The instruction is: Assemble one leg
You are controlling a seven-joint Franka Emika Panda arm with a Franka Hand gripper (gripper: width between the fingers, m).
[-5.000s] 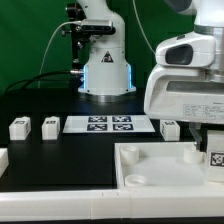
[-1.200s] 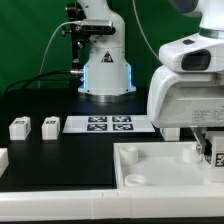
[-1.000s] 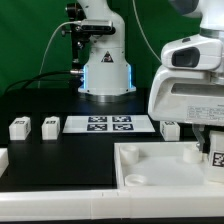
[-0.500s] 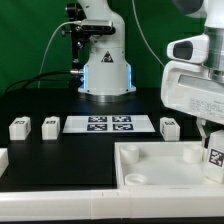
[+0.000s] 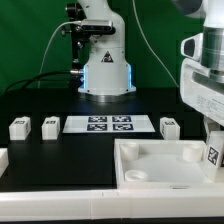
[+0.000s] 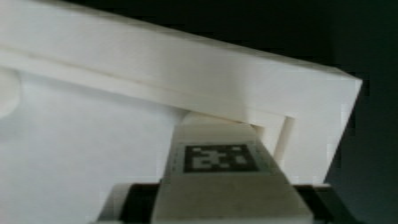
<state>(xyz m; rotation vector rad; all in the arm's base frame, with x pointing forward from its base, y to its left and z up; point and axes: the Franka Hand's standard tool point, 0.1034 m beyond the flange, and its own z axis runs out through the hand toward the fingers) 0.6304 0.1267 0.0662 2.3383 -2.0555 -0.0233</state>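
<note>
My gripper is shut on a leg, a small white block with a marker tag, held upright over the right end of the large white slab. In the wrist view the leg stands between my dark fingers, its end close to the slab's corner; I cannot tell whether it touches. Three more legs lie on the black table: two at the exterior view's left and one right of the marker board.
The marker board lies at the table's middle. The arm's base stands behind it, before a green backdrop. The slab has round sockets. A white part edge shows at the far left.
The arm's body has shifted toward the exterior view's right. The held leg stays near the slab's right end.
</note>
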